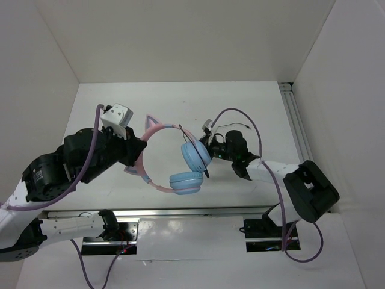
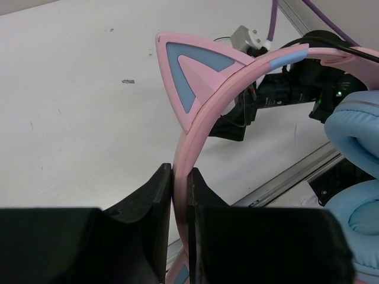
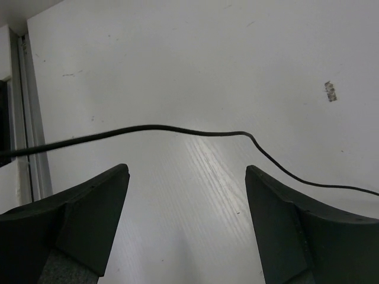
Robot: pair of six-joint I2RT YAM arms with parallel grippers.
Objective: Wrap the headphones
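Left claw (image 2: 180,177): you have it pinched on the pink headband (image 2: 204,115), just below a cat ear.
Headphones (image 1: 195,158): mid-table between your arms, with the blue cups (image 1: 185,182) at the near right.
Right claw (image 3: 186,177): spread wide, right of the cups.
Cord (image 3: 177,129): thin and black, crossing just beyond the right claw's fingers.

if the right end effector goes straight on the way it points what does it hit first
Probably the thin black cord, which crosses ahead of the open right end effector; behind it lies the table. Depth is unclear.
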